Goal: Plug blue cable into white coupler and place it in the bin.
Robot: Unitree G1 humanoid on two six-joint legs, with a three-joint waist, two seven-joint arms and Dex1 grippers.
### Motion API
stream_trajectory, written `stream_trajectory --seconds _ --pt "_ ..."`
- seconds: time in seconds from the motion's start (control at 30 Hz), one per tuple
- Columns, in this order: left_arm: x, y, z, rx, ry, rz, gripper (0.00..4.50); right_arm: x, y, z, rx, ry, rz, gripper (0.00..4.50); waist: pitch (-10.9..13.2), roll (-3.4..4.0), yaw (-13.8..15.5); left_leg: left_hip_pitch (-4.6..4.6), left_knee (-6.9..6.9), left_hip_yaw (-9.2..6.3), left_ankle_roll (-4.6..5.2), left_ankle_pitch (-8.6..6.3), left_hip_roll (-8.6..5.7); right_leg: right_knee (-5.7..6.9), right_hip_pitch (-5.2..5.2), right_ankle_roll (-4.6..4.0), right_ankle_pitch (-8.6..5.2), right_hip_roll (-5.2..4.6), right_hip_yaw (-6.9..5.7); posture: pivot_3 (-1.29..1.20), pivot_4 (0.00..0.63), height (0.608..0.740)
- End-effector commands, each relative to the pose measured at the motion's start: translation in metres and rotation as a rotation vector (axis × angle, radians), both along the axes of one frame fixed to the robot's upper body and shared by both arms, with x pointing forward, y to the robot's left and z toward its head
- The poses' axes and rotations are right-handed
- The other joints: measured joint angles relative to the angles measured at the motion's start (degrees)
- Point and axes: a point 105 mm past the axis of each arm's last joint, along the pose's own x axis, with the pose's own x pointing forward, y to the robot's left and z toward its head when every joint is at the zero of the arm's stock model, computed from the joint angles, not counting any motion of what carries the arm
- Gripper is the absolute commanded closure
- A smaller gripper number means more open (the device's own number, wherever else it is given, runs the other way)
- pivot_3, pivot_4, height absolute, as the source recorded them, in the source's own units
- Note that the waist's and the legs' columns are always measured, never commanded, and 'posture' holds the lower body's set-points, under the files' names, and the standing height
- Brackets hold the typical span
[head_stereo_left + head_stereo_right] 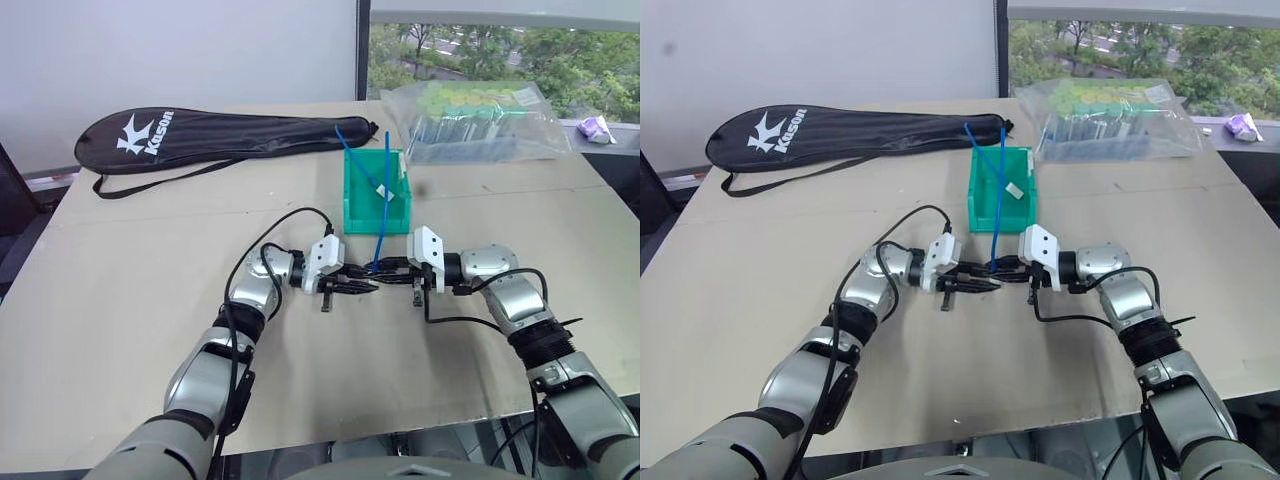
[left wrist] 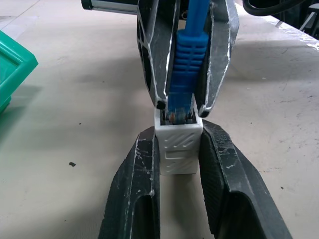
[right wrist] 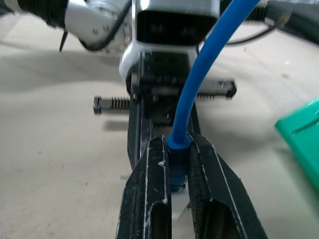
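Note:
Over the table's middle, just in front of the green bin (image 1: 352, 222), my two grippers meet tip to tip. My left gripper (image 2: 177, 135) is shut on the white coupler (image 2: 178, 152), a small ribbed block held with its socket facing the other hand. My right gripper (image 3: 177, 144) is shut on the plug end of the blue cable (image 3: 199, 84). The clear tip of the plug (image 2: 188, 55) sits in the mouth of the coupler's socket. From the right gripper (image 1: 388, 267) the cable (image 1: 995, 215) stands up past the bin.
Inside the bin lie a second blue cable (image 1: 355, 158) and a small white block (image 1: 383, 192). A black racket bag (image 1: 200, 140) lies at the back left. A clear bag of green-capped tubes (image 1: 480, 120) sits at the back right. The table edge runs close below my arms.

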Motion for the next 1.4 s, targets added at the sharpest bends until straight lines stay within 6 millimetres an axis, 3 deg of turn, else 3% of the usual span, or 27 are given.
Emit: stream_trajectory --seconds 0.03,0.13,0.3,0.43,0.47,0.57,0.63,0.87,1.03,1.2,1.4 --pt "-0.016 -0.005 -0.022 0.058 0.075 -0.057 4.02 -0.015 -0.017 -0.075 -0.249 0.167 -0.029 4.50 -0.4 -0.04 -0.1 0.01 0.00 0.00 0.00 0.00 0.00 -0.01 0.02 0.00 0.00 0.00 0.00 0.00 0.150 0.740" --pt "-0.016 -0.004 -0.023 0.060 0.077 -0.056 4.02 -0.005 -0.006 -0.054 -0.123 0.146 -0.065 4.50 -0.7 -0.11 -0.2 0.05 -0.04 -0.01 0.01 -0.01 0.01 -0.02 0.03 0.00 0.00 0.00 0.00 0.00 0.150 0.740" --pt "-0.018 -0.002 -0.025 0.064 0.082 -0.053 4.02 0.004 0.006 -0.002 0.102 0.076 -0.063 4.50 -0.8 -0.08 -0.3 0.07 -0.06 0.01 0.01 -0.01 0.15 -0.01 0.02 -0.01 0.00 0.01 0.03 0.00 0.150 0.740" --pt "-0.011 -0.001 -0.029 0.090 0.043 0.013 4.02 0.007 0.004 0.011 0.109 0.031 -0.065 4.50 -0.7 0.05 -0.2 -0.06 -0.07 0.00 0.01 -0.01 0.18 -0.04 -0.07 -0.01 0.00 -0.01 0.01 0.00 0.150 0.740" --pt "-0.011 -0.001 -0.030 0.089 0.037 0.019 2.99 0.007 0.004 0.012 0.109 0.027 -0.065 4.50 -0.7 0.11 -0.1 -0.07 -0.07 -0.01 0.01 -0.01 0.18 -0.05 -0.07 -0.01 0.00 -0.03 0.01 0.00 0.150 0.740" --pt "-0.011 0.003 -0.034 0.111 0.001 0.047 1.50 0.008 0.003 0.014 0.108 0.012 -0.077 4.50 -0.6 0.25 0.0 -0.08 -0.07 0.00 0.01 -0.01 0.15 -0.06 -0.07 -0.01 0.00 -0.08 0.01 0.00 0.150 0.740" --pt "-0.015 0.010 -0.033 0.120 -0.007 0.044 0.74 0.010 0.001 0.018 0.114 0.000 -0.083 4.50 -0.6 0.27 0.0 -0.08 -0.07 0.00 0.02 -0.01 0.14 -0.06 -0.07 -0.01 0.00 -0.11 0.01 0.00 0.150 0.740" --pt "-0.029 0.045 -0.006 0.067 -0.064 0.167 0.74 0.011 -0.002 0.055 0.203 -0.062 -0.103 4.50 -0.5 0.43 -1.5 -0.28 -0.46 0.18 0.02 -0.01 0.23 -0.03 -0.61 -0.02 0.01 -0.14 0.28 0.00 0.150 0.740" --pt "-0.037 0.064 0.041 -0.134 -0.019 0.463 0.74 0.019 -0.007 0.107 0.362 -0.080 -0.155 4.50 0.1 0.52 -1.4 -0.62 -0.86 0.16 0.00 -0.01 0.35 -0.03 -1.15 -0.04 0.00 -0.35 0.31 0.00 0.150 0.740" --pt "-0.036 0.068 0.078 -0.283 0.064 0.782 0.74 0.051 -0.009 0.135 0.407 -0.139 -0.307 4.50 0.3 0.38 -1.0 -1.16 -0.73 0.12 -0.02 0.01 0.24 0.01 -1.55 -0.02 0.03 -0.59 0.25 0.00 0.150 0.740" --pt "-0.036 0.059 0.117 -0.380 0.081 0.906 0.74 0.091 -0.004 0.137 0.351 -0.184 -0.441 4.50 0.4 0.14 -0.2 -1.19 -0.72 0.17 -0.04 0.02 -0.03 -0.07 -1.54 0.01 0.03 -0.55 0.23 0.00 0.150 0.740"
